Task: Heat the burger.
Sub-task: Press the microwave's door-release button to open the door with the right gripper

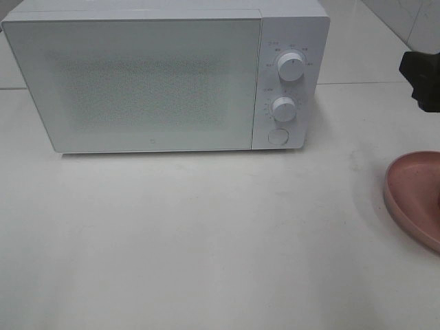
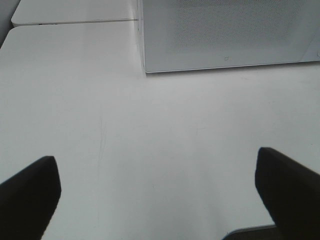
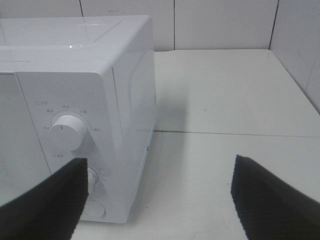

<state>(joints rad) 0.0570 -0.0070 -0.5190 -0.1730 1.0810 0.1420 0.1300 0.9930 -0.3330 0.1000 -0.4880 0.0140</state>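
While only the high view shows the pink plate (image 1: 415, 194), left gripper (image 2: 156, 165) and right gripper (image 3: 160, 165) gape wide, apparently empty.

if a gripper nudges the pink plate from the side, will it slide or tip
The pink plate looks shallow and wide with a low raised rim, so it would probably slide rather than tip. The table looks smooth and glossy, so the plate may skid easily. It looks rigid, likely holding its shape if lifted by the rim.
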